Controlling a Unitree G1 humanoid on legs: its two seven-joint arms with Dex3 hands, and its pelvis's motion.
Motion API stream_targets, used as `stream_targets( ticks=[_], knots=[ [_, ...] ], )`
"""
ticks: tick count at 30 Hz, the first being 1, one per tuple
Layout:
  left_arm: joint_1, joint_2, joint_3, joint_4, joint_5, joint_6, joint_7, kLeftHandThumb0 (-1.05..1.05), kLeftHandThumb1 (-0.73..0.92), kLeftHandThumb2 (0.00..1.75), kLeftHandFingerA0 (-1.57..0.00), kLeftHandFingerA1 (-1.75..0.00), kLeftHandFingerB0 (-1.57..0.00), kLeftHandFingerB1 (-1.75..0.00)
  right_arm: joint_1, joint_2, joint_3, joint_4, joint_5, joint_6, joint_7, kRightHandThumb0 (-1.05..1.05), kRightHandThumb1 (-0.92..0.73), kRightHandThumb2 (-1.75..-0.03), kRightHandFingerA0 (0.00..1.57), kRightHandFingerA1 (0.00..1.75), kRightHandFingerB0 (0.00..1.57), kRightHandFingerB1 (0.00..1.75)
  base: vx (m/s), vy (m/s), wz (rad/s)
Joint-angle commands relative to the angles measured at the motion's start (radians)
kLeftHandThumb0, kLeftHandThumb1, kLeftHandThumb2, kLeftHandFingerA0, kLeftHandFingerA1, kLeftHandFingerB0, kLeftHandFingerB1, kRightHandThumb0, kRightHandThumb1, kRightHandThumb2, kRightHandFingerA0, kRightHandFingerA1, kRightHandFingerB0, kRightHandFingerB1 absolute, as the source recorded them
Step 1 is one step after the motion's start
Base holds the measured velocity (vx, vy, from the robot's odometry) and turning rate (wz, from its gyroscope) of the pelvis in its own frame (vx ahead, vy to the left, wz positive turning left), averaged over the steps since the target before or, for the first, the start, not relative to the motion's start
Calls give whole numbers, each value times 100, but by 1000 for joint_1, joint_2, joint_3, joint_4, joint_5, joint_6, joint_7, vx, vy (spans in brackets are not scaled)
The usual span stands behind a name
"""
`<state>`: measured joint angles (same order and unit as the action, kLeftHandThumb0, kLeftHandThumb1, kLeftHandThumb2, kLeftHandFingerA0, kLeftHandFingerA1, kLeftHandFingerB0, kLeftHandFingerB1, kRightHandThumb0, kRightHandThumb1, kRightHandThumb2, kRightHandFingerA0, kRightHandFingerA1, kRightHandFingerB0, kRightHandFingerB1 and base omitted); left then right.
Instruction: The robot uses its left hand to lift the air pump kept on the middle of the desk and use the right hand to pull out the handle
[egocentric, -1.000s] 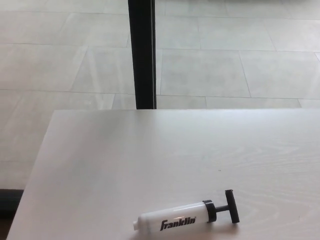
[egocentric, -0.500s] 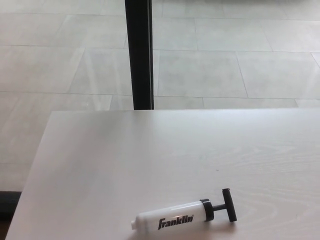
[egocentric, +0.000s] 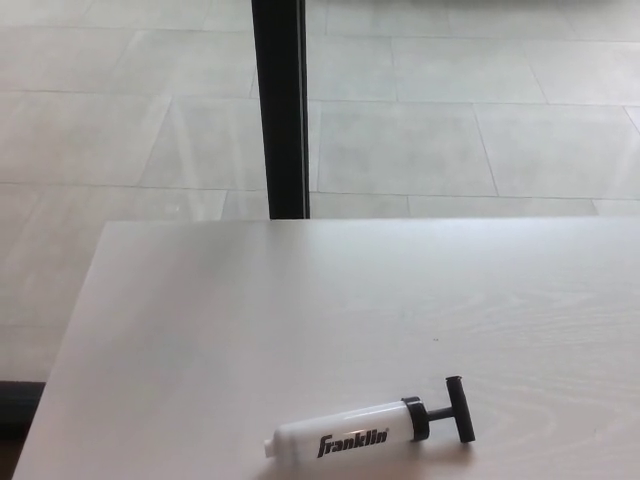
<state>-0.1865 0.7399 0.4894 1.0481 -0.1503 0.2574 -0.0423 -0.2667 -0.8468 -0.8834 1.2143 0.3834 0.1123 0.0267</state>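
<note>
1. From my remote station the head view showed the air pump (egocentric: 368, 434) lying on its side on the desk (egocentric: 300, 320), near the bottom edge of the picture and a little right of centre.
2. The pump's white barrel carried the printed word "Franklin"; its closed end pointed toward the robot's left.
3. The black T-handle (egocentric: 456, 409) stood at the barrel's right end, drawn a short way clear of the black collar, so that a length of thin rod showed between them.
4. Neither the left hand nor the right hand appeared in the picture, so I could not tell the state of their fingers, and I could not place the pump relative to them.
5. The pump lay alone, touched by nothing.
6. The desk was cut off at the right and bottom edges; only its far edge and left edge showed.
7. Beyond the desk lay pale floor tiles (egocentric: 450, 140), crossed by a black upright post (egocentric: 279, 110) whose top was cut off by the frame.
8. A dark patch at the lower left corner was too small for me to identify.
</note>
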Motion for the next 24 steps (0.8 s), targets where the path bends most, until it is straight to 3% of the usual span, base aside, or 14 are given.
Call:
stream_targets(
  ticks=[1, 7, 8, 9, 10, 11, 13, 14, 15, 17, 18, 21, 23, 24],
  knots=[
    [-167, 54, -116, -111, 95, -21, 57, -69, 69, 60, -61, -73, -62, -61, -150, -65, 68, -93, 0, -99, 56, -72, -62, -97, 23, 58, 12, 43, 0, 0, 0],
    [-222, -64, -207, -595, 101, 22, 88, -62, 67, 60, -43, -52, -49, -44, -246, 27, 233, -365, -54, -214, 146, -76, -64, -97, 27, 62, 14, 44, 0, 0, 0],
    [-227, -72, -247, -663, 139, 51, 97, -67, 68, 60, -44, -51, -48, -43, -247, 52, 256, -407, -57, -231, 159, -70, -78, -64, 33, 55, 23, 30, 0, 0, 0],
    [-231, -79, -272, -713, 157, 77, 99, -68, 68, 61, -43, -51, -47, -44, -245, 68, 276, -434, -64, -246, 163, -71, -78, -64, 35, 56, 22, 30, 0, 0, 0],
    [-238, -96, -294, -773, 162, 106, 95, -71, 54, 95, -41, -61, -33, -53, -238, 84, 303, -468, -75, -263, 176, -78, -64, -99, 31, 61, 16, 45, 0, 0, 0],
    [-245, -119, -316, -833, 159, 129, 88, -66, 65, 59, -44, -52, -41, -43, -230, 104, 334, -514, -81, -262, 189, -75, -77, -64, 38, 56, 25, 34, 0, 0, 0],
    [-248, -144, -358, -891, 171, 129, 74, -65, 61, 59, -44, -53, -41, -44, -212, 131, 383, -586, -102, -253, 182, -75, -79, -64, 37, 53, 26, 31, 0, 0, 0],
    [-255, -145, -407, -931, 198, 156, 50, -64, 51, 92, -40, -59, -27, -50, -197, 148, 423, -646, -125, -226, 162, -77, -78, -64, 40, 51, 27, 30, 0, 0, 0],
    [-277, -178, -467, -934, 229, 140, 42, -62, 63, 59, -44, -47, -39, -39, -188, 178, 477, -696, -160, -231, 149, -72, -64, -95, 32, 56, 17, 44, 0, 0, 0],
    [-272, -194, -534, -954, 262, 99, 11, -73, 61, 65, -44, -53, -38, -44, -181, 207, 526, -717, -177, -227, 160, -65, -65, -93, 32, 55, 15, 44, 0, 0, 0],
    [-267, -210, -566, -972, 280, 96, 12, -75, 60, 65, -46, -55, -38, -44, -170, 221, 556, -743, -194, -213, 146, -70, -79, -64, 43, 47, 24, 31, 0, 0, 0],
    [-260, -251, -632, -1009, 292, 123, 6, -69, 65, 57, -47, -53, -43, -43, -152, 251, 606, -786, -211, -196, 135, -79, -78, -64, 46, 53, 27, 31, 0, 0, 0],
    [-257, -272, -714, -1007, 326, 111, -23, -72, 63, 61, -45, -61, -41, -48, -147, 273, 647, -816, -224, -148, 119, -74, -80, -65, 44, 52, 28, 30, 0, 0, 0],
    [-254, -280, -732, -1007, 332, 109, -22, -64, 49, 96, -51, -70, -29, -53, -151, 278, 653, -814, -221, -147, 121, -72, -80, -64, 42, 52, 27, 31, 0, 0, 0]
  ],
)
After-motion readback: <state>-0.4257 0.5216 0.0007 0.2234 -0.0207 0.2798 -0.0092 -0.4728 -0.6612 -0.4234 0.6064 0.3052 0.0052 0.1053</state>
